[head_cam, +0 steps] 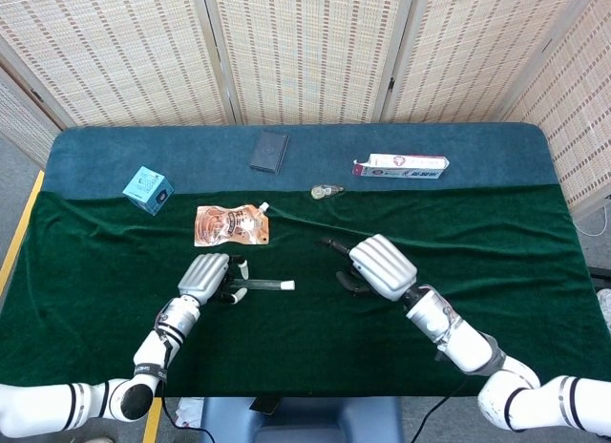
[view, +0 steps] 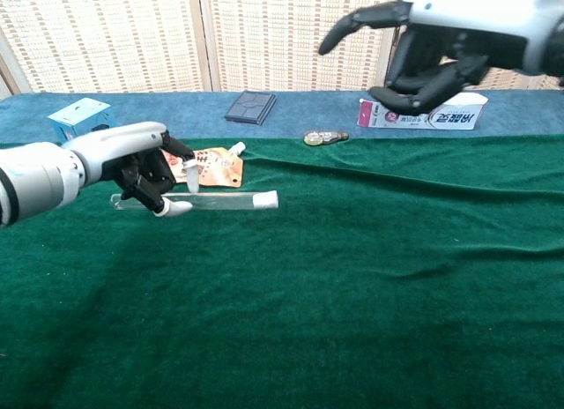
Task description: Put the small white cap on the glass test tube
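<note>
The glass test tube [view: 211, 200] lies level just above the green cloth, with the small white cap [view: 265, 199] on its right end. My left hand [view: 145, 171] grips the tube near its left end, fingers curled around it. The head view shows the tube [head_cam: 260, 285] reaching right from my left hand [head_cam: 205, 276], the cap [head_cam: 286, 285] at its tip. My right hand [view: 449, 48] hangs high at the right, fingers apart, holding nothing. In the head view, my right hand [head_cam: 380, 267] is well clear of the cap.
An orange pouch [head_cam: 229, 224] lies behind the tube. A light blue box [head_cam: 148, 189], a dark wallet [head_cam: 269, 151], a small metal object [head_cam: 326, 190] and a white toothpaste box [head_cam: 401, 165] lie along the far blue strip.
</note>
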